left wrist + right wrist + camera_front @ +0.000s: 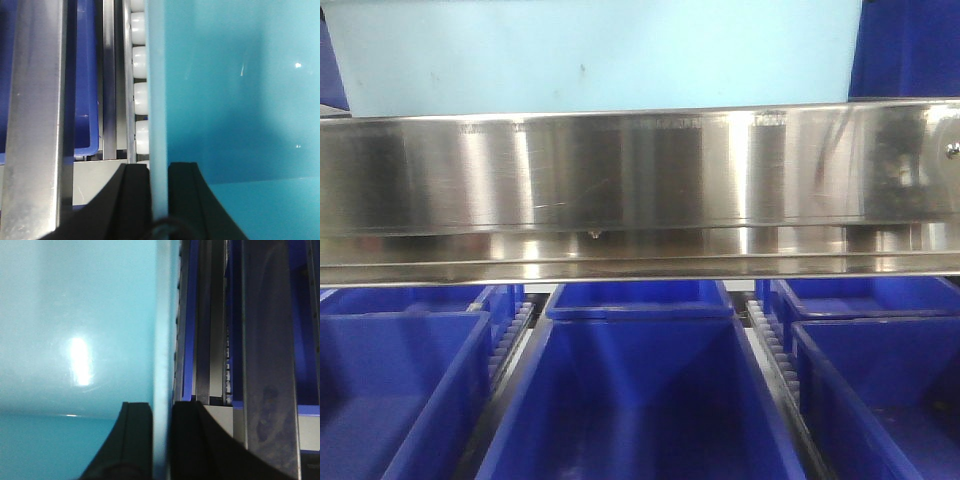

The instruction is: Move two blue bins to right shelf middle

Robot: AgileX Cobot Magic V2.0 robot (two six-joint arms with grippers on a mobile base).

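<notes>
"What did the front view give you?"
"A steel shelf rail (640,190) ran straight across it. The light blue bin (590,55) showed above and behind that rail, and dark blue bins (640,400) stood in rows below."
"And your left wrist?"
"My left gripper (159,172) was clamped narrow on the bin's thin side wall (156,100), one finger on each face. White rollers (140,100) ran just beside it."
"The right wrist?"
"My right gripper (161,412) pinched the opposite wall (162,340) the same way, with shelf framing (265,340) alongside."
</notes>
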